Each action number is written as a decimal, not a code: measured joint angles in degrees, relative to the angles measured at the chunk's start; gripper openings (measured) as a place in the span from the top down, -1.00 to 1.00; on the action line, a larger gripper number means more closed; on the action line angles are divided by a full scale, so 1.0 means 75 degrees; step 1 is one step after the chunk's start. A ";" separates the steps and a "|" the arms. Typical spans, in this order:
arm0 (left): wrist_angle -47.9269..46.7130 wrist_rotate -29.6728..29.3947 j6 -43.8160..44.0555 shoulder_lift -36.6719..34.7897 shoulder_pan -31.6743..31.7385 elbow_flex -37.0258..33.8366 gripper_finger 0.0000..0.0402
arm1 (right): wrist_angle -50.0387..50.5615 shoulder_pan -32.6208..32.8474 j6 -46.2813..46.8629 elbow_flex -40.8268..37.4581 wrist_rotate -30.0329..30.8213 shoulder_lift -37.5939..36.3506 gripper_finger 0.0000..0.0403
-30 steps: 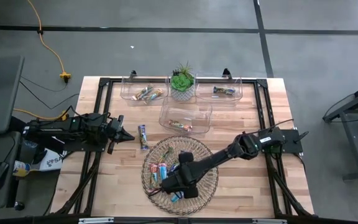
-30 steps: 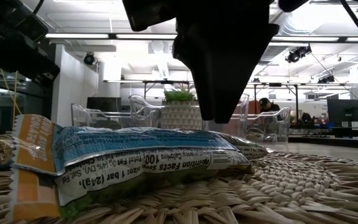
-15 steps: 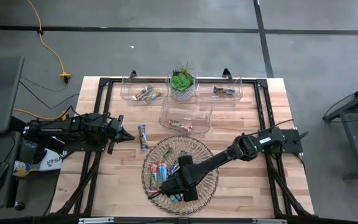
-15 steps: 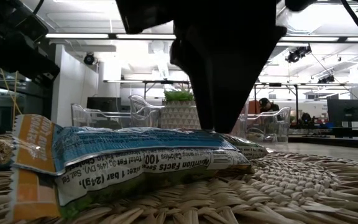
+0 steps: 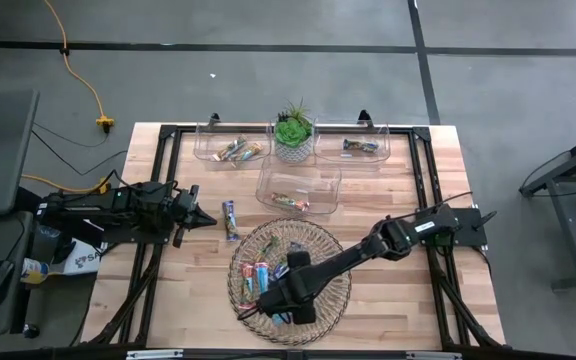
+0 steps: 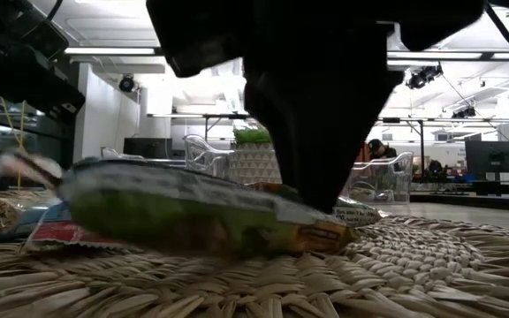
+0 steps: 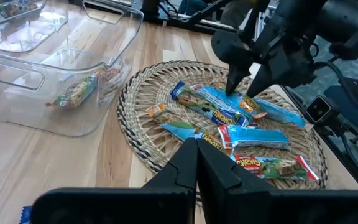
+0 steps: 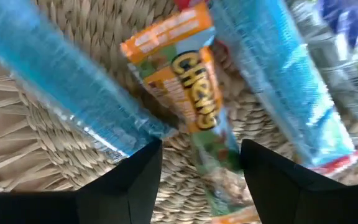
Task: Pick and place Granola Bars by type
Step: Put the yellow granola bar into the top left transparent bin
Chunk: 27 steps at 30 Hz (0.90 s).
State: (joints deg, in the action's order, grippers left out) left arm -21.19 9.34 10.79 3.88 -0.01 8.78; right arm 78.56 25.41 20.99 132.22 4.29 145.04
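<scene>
Wicker tray [image 5: 340,262] holds bars [image 7: 229,112]; bins [image 5: 298,190] too.

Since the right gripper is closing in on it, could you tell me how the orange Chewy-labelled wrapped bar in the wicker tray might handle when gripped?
The orange Chewy-labelled wrapped bar looks thin and light. Its glossy film probably slips. The open right gripper straddles it, so it may flex.
</scene>
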 joint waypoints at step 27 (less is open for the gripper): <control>0.0000 0.0020 0.0000 -0.0001 0.0000 0.0000 1.00 | 0.0010 -0.0044 0.1273 0.0000 -0.0486 0.0064 0.65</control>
State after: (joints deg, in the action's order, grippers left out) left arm -21.19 9.50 10.79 3.87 -0.01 8.78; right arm 78.63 25.08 30.54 132.22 0.64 145.51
